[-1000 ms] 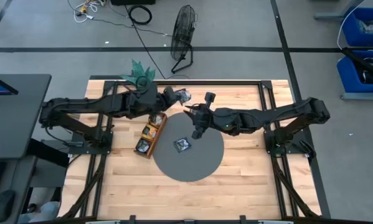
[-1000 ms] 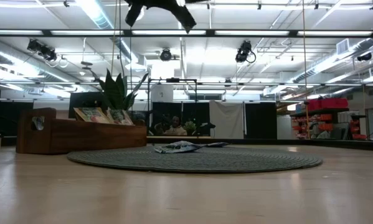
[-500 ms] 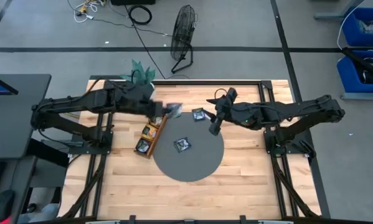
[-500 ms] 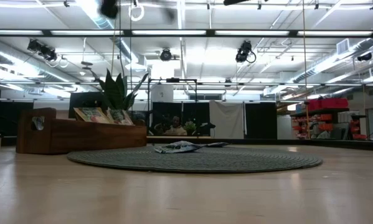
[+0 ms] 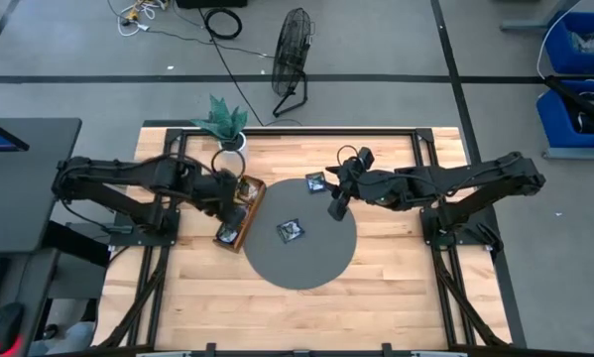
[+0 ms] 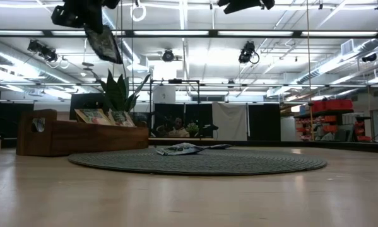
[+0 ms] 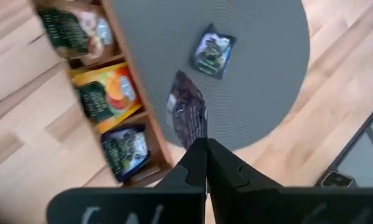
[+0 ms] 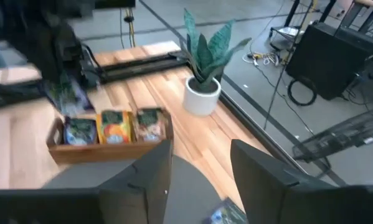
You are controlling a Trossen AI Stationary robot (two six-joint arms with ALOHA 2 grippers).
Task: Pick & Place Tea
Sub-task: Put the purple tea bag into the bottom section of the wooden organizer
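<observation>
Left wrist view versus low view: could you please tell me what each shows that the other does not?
Only the left wrist view looks down into the tray, an orange sachet in its middle compartment. Only the low view shows the plant and the right gripper. Both show the left gripper shut on a dark sachet, and the mat.

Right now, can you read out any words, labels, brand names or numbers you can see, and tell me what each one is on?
No text can be read in any view.
Tea sachets in the wooden tray: printed labels, too blurred to read.
Dark sachet held by the left gripper: print unreadable.
Sachet on the round mat: too small and blurred.
Right gripper, open above the mat's edge: no markings visible.
</observation>
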